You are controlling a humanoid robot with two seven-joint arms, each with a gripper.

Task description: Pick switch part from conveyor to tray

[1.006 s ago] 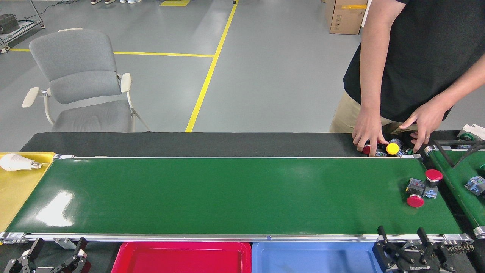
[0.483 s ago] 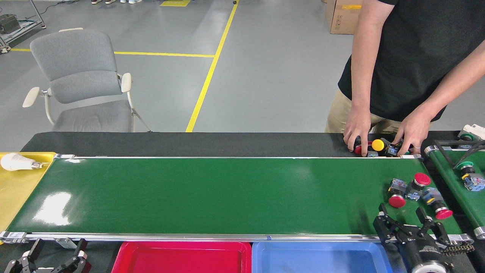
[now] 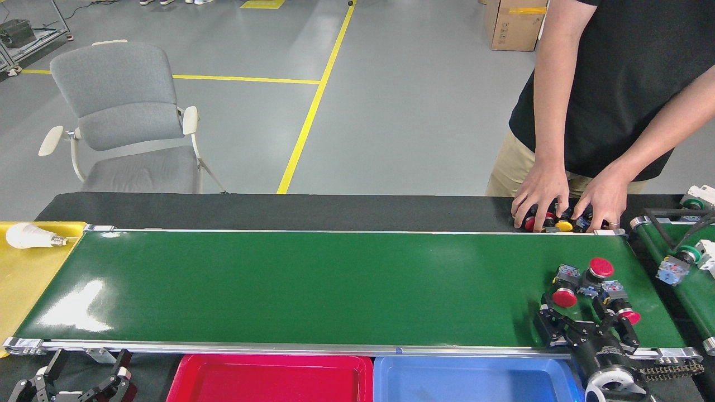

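Three red-capped switch parts lie in a loose cluster at about four o'clock on the conveyor (image 3: pixel 335 285), close to its right end. One switch part (image 3: pixel 565 289) sits at the left of the cluster, a second (image 3: pixel 596 273) lies just beyond it toward twelve o'clock, and a third (image 3: pixel 621 304) lies at the right, nearest the near rail. They are just beside one another, and some may be touching.

My right hand (image 3: pixel 585 325) stands over the near edge of the belt at five o'clock, fingers spread wide and holding nothing. One finger reaches up beside the third part, the other sits below the first; whether any pad touches a part I cannot tell.

My left hand (image 3: pixel 78 375) rests low at seven o'clock, off the belt, its fingers apart and empty.

I judge the step to be the approach to a grasp, with nothing lifted yet. Next, the open fingers need to straddle a single part and close on its body without nudging its neighbours. After that it goes back toward six o'clock, into the blue tray (image 3: pixel 475 379) or the red tray (image 3: pixel 268 379) beside it.

At three o'clock a person's hands (image 3: pixel 567 204) work on more parts on the black counter (image 3: pixel 279 211) beyond the far rail.
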